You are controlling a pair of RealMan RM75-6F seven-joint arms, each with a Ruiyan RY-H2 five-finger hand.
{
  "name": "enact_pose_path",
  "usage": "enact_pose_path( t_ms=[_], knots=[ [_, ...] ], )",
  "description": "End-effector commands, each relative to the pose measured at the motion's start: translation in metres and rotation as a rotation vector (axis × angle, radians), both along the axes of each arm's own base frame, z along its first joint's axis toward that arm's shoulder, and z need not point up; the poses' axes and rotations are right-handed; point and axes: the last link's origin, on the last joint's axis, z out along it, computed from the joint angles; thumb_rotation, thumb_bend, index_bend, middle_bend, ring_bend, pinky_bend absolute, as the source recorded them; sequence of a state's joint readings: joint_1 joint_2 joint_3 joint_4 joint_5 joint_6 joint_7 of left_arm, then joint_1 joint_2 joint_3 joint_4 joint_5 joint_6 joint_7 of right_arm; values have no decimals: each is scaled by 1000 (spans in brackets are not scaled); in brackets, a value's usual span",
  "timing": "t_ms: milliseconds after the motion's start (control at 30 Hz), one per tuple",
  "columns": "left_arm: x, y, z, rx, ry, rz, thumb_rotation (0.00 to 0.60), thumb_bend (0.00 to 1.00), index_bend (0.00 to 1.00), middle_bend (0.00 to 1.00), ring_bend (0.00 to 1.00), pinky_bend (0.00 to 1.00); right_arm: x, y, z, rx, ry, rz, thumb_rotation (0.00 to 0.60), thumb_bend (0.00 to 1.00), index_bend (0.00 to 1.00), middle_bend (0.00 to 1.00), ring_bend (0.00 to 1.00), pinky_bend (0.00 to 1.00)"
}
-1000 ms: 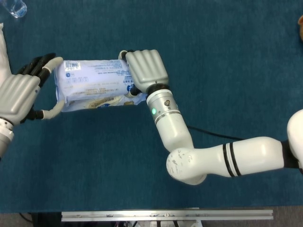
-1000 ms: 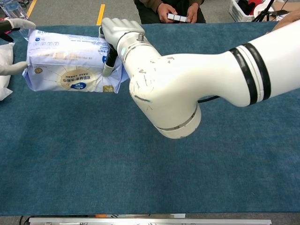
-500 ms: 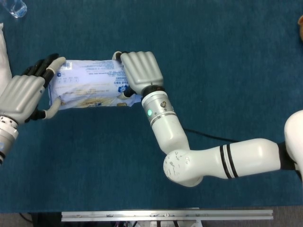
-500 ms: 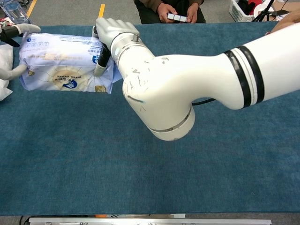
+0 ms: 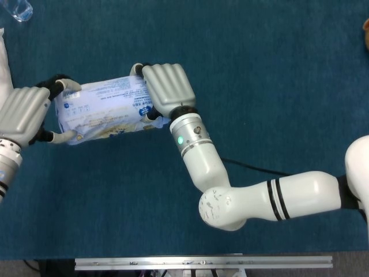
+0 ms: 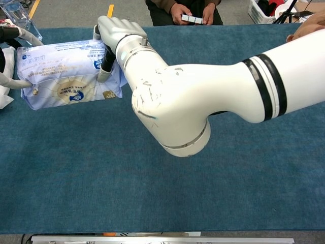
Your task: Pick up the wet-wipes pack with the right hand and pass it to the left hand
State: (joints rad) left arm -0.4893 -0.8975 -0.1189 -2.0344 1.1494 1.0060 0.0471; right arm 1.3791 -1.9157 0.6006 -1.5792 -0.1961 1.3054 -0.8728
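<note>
Leftward now, wet-wipes pack (image 5: 104,109) gripped by left hand (image 5: 23,114) and right hand (image 5: 167,89).

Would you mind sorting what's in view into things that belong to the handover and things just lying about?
In the job:
- wet-wipes pack
- right hand, gripping one end
- left hand, fingers around the other end

Lying about:
- clear plastic bottle, far corner
</note>
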Motion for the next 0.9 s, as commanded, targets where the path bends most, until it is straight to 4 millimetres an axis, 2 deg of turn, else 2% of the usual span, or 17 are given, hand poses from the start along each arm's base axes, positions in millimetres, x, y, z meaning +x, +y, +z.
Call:
enact_pose_path(
  t_ms=[33,267,367,467,567,667,833,900],
  knots=[
    [1,0,0,3,-12,4,600,223,386,316,471,709,1,1,0,-5,-6,3,600,273,630,573,647,735],
    [0,2,2,36,-45,4,600,289,494,462,585,825,0,3,-2,5,-15,14,600,273,630,571,641,735],
    [-2,2,5,49,-54,6,600,306,520,489,611,848,-3,3,-1,18,-28,12,600,271,622,551,611,735],
    [-5,1,7,53,-54,10,600,308,538,509,618,851,-6,3,0,27,-23,26,600,270,572,528,588,735],
    [-7,0,9,54,-49,12,600,308,544,514,620,852,-8,5,1,53,-26,41,600,270,461,480,546,718],
    [-9,-1,11,56,-53,13,600,308,552,519,620,852,-11,6,3,75,-31,52,600,267,331,403,472,658],
    [-13,-4,16,60,-60,7,600,307,563,523,620,852,-19,7,10,130,-27,73,600,226,18,146,180,391],
    [-14,-5,18,60,-62,4,600,308,565,525,620,852,-21,6,13,139,-26,78,600,184,0,71,100,316]
  ],
)
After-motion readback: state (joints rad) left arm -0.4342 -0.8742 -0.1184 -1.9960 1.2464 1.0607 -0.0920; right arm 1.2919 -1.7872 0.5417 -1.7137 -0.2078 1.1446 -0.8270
